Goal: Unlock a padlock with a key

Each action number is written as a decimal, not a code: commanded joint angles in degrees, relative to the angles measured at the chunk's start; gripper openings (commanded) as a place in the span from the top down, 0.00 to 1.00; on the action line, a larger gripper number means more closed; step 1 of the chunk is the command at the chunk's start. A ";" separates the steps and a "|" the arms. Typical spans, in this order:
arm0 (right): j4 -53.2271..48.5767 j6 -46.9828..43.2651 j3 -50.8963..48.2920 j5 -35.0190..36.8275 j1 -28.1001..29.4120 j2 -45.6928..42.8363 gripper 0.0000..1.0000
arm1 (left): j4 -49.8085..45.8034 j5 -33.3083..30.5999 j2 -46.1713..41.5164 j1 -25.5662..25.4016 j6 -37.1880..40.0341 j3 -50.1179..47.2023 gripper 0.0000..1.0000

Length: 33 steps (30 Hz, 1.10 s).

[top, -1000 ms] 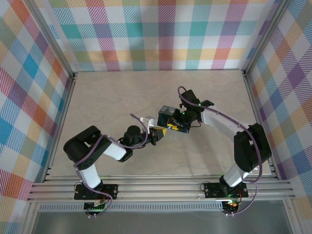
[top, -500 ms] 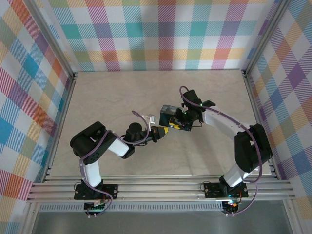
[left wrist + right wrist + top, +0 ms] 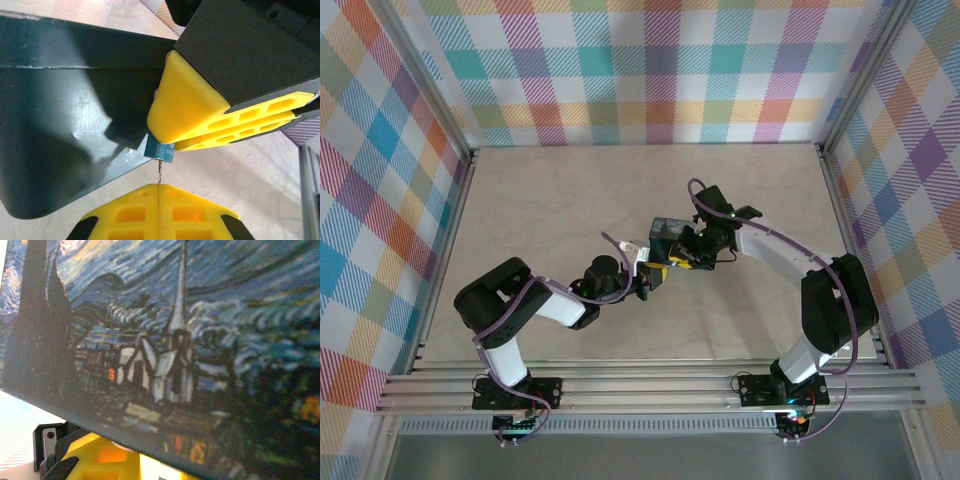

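In the left wrist view, the tiny blue padlock (image 3: pixel 160 150) pokes out from between the yellow fingertips of my right gripper (image 3: pixel 170 140), which is shut on it. The thin grey key (image 3: pixel 160 172) stands straight up from the closed seam of my left gripper (image 3: pixel 158 186), and its tip meets the padlock's underside. From above, the left gripper (image 3: pixel 655 275) and right gripper (image 3: pixel 680 260) meet tip to tip near the table's middle. The padlock and key are too small to make out there. The right wrist view has its yellow fingers (image 3: pixel 100 457) at the bottom edge.
A dark-blue tin with a starry-night painting (image 3: pixel 175 340) sits right behind the padlock, close against the right gripper. Its dark side (image 3: pixel 65 125) looms left of the padlock. From above, the tin (image 3: pixel 667 230) is held up off the table at the right gripper's fingertips. Plaid walls enclose the beige table (image 3: pixel 550 200).
The left arm's elbow and wrist have shifted slightly, swinging out and back, while its fingertips stayed at the padlock. The right arm has barely moved.
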 commanded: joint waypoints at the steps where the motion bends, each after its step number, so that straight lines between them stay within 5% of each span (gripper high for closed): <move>1: -0.97 0.73 -0.76 -9.80 2.19 -0.09 1.00 | 5.93 -3.04 -1.52 -0.73 2.33 1.23 1.00; 8: -1.96 -0.25 -1.32 -8.64 2.28 -0.80 1.00 | 15.57 4.08 4.47 4.71 -15.60 3.09 1.00; 13: -1.82 -1.90 -2.21 -8.28 2.28 -0.99 1.00 | 15.57 8.48 4.77 6.31 -20.26 5.54 1.00; 22: 2.25 1.08 -3.23 -11.45 1.93 -0.65 1.00 | 13.57 7.94 7.02 3.70 -14.71 6.22 1.00; 27: -0.87 -1.13 -1.51 -6.12 1.59 0.32 1.00 | 12.64 5.16 7.87 3.44 -12.46 4.08 1.00; 33: 0.82 -4.62 -0.02 0.96 1.14 4.21 1.00 | 0.08 2.16 0.40 3.73 -6.45 1.77 1.00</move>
